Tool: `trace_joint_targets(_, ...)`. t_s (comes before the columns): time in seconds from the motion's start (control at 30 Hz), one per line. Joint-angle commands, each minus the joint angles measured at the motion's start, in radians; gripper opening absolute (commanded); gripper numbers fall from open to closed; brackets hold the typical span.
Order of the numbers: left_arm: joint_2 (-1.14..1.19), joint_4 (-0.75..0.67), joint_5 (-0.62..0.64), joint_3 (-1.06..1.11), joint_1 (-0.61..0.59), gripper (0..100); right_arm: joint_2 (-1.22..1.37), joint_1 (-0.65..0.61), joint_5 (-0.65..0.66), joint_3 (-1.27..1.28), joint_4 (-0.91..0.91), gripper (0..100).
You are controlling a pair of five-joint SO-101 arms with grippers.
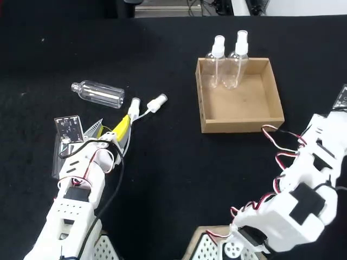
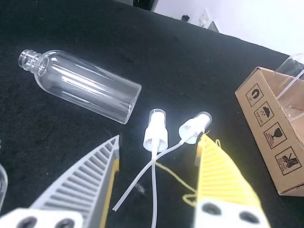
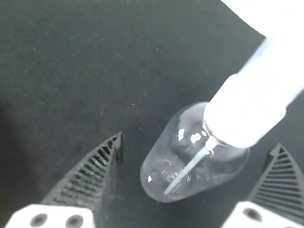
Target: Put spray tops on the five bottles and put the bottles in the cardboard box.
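The left gripper (image 2: 160, 142) gapes over two loose spray tops (image 2: 156, 135) — a bare bottle (image 1: 97, 93) lies at its ten o'clock. The right gripper (image 3: 199, 142), jaws apart, flanks a capped bottle (image 3: 190, 171). Two capped bottles (image 1: 217, 67) stand at the box's (image 1: 241, 125) twelve o'clock.

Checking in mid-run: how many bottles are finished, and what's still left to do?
Done: two capped bottles stand in the cardboard box. In hand: a third capped bottle stands on the mat inside the open right gripper, not boxed. Left: the left gripper is open over two loose spray tops, beside an uncapped bottle lying on its side; capping and boxing remain.
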Motion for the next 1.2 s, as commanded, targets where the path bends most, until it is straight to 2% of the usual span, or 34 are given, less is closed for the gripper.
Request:
trace_joint_targets(0.0, -0.015, -0.020, 0.006, 0.021, -0.001, 25, 0.010, -0.012, 0.011, -0.061, -0.060, 40.3)
trace_joint_targets(1.17, -0.014, -0.020, 0.006, 0.021, -0.001, 25, 0.025, -0.011, 0.009, -0.082, -0.109, 40.3)
